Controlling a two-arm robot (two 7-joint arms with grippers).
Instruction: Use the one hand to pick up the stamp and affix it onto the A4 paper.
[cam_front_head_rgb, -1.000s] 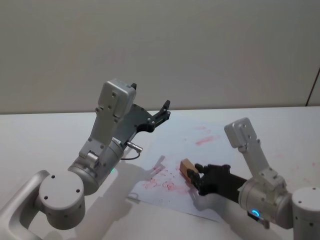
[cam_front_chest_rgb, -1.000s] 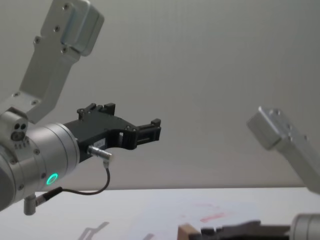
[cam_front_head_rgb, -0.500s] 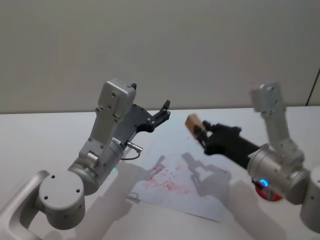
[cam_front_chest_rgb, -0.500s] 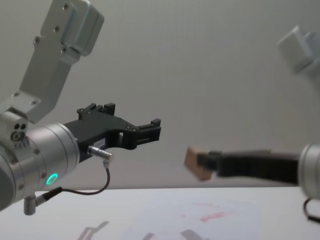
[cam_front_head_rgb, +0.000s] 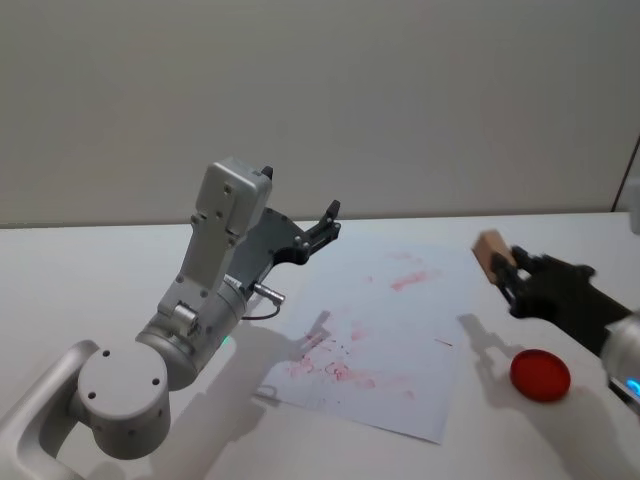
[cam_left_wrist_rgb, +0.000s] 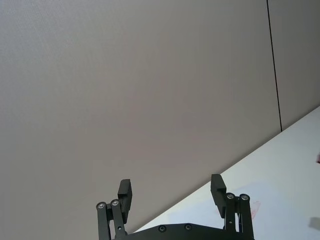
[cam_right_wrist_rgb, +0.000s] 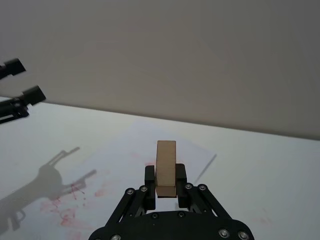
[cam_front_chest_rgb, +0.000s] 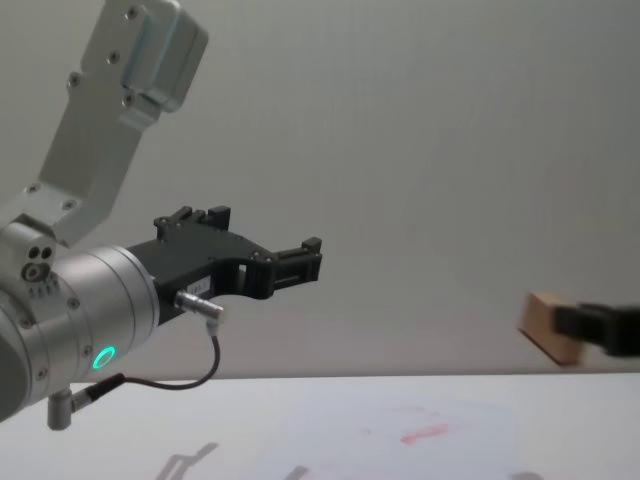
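The stamp (cam_front_head_rgb: 491, 252), a small tan wooden block, hangs in the air just past the right edge of the A4 paper (cam_front_head_rgb: 385, 335). My right gripper (cam_front_head_rgb: 512, 272) is shut on the stamp (cam_right_wrist_rgb: 166, 168), which stands upright between the black fingers (cam_right_wrist_rgb: 149, 181). In the chest view the stamp (cam_front_chest_rgb: 549, 327) floats at the right, well above the table. The white paper (cam_right_wrist_rgb: 125, 165) bears red smudgy marks. My left gripper (cam_front_head_rgb: 327, 224) is parked, raised at the left above the paper's far corner, its fingers (cam_left_wrist_rgb: 125, 192) spread apart on nothing.
A round red ink pad (cam_front_head_rgb: 540, 375) lies on the white table to the right of the paper, below the right gripper. The big silver left arm (cam_front_head_rgb: 215, 290) stands over the paper's left side. A plain wall closes the back.
The right gripper lifted the stamp off the paper, where it was pressed a second ago, then carried it to the right, past the sheet's edge. The left arm has not moved.
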